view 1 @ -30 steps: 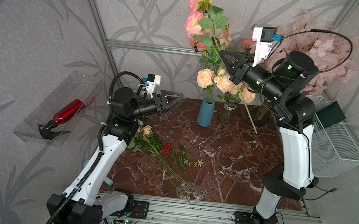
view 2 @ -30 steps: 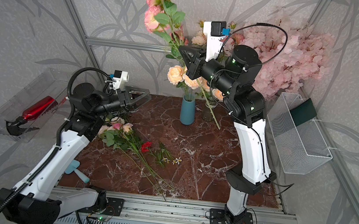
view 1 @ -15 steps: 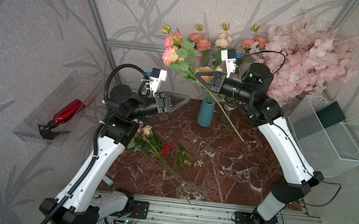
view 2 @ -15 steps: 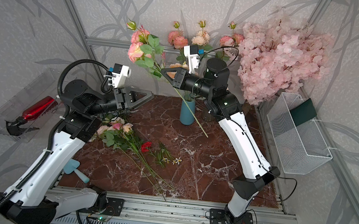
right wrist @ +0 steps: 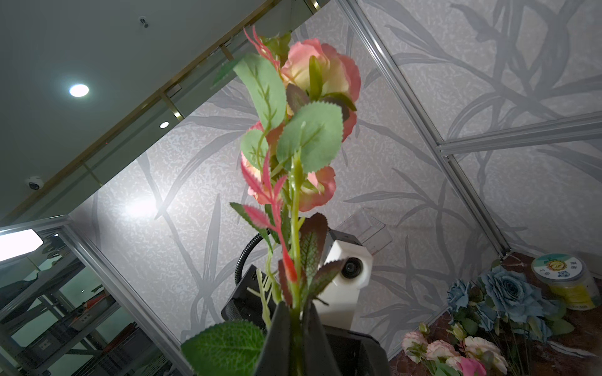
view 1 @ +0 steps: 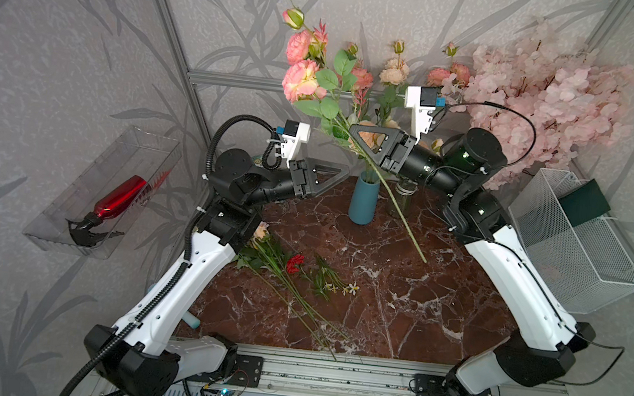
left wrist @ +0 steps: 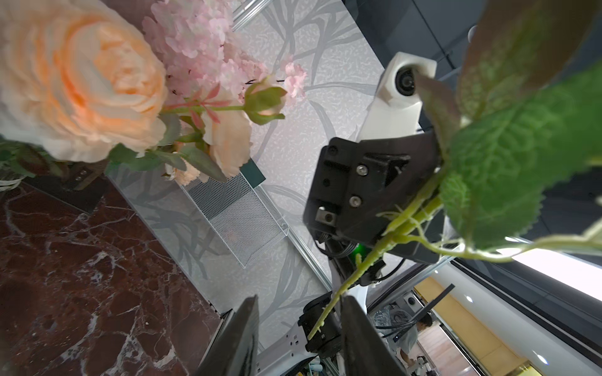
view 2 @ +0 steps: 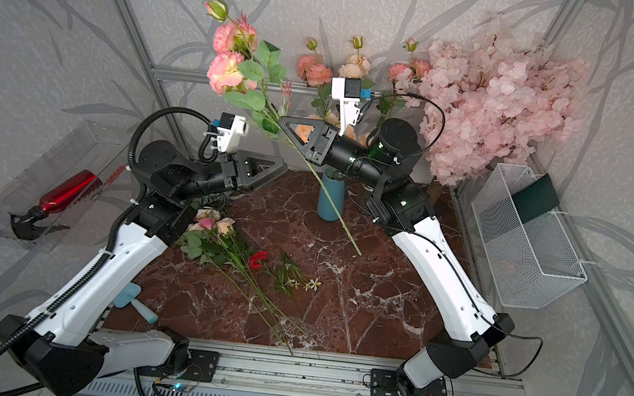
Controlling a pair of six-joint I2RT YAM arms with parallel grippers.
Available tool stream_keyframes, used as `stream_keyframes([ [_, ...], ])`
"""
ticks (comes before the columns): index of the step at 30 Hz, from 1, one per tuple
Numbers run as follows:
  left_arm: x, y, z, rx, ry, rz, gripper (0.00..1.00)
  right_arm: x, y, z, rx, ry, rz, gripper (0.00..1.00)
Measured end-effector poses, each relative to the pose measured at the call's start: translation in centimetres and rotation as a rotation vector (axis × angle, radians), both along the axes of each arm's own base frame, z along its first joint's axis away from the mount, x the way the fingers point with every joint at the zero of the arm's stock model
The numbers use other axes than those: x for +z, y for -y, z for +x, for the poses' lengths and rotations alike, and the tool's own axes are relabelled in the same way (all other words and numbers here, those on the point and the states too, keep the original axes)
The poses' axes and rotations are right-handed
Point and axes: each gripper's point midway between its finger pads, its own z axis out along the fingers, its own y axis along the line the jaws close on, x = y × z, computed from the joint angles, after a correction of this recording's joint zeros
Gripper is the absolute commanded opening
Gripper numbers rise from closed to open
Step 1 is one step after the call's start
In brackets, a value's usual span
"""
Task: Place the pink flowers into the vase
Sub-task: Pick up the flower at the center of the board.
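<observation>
Top views catch the right gripper [view 1: 355,135] clamped on the thin green stem of a spray of pink flowers [view 1: 305,78]. Its ruffled fabric heads and serrated leaves lean away from the pale blossom tree [view 1: 543,90]. The bare stem slants down past the smooth teal vase [view 1: 363,202], its tip in the air, outside the vase mouth and above the table [view 1: 396,305] of red-brown, white-veined marble. A second pink spray [view 2: 211,223] lies flat beside the left arm, near a red carnation [view 2: 258,259]. The left gripper [view 1: 341,174] hovers raised near the held stem, black triangular jaws parted and gripping nothing. A second earlier the spray was held higher and farther right; now it is lower, still tilted, and the left gripper has pushed nearer. A red spray bottle [view 1: 120,197] rests in a clear wall tray [view 1: 142,150]; a white wire-mesh basket [view 1: 589,287] hangs opposite. The right wrist view shows a yellow jar [right wrist: 566,288] whose round lid label is too small to read.
</observation>
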Motion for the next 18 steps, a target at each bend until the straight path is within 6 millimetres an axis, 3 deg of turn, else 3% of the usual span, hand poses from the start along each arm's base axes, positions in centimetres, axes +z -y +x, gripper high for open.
stream_keyframes([
  [5, 0.0, 1.9, -0.9, -0.069, -0.001, -0.014, 0.44, -1.3, -0.7, 0.9, -0.056, -0.007, -0.004, 0.0],
  [18, -1.4, 4.7, -1.4, -0.146, -0.032, -0.002, 0.42, 1.7, 1.8, 0.3, -0.17, 0.088, 0.111, 0.0],
])
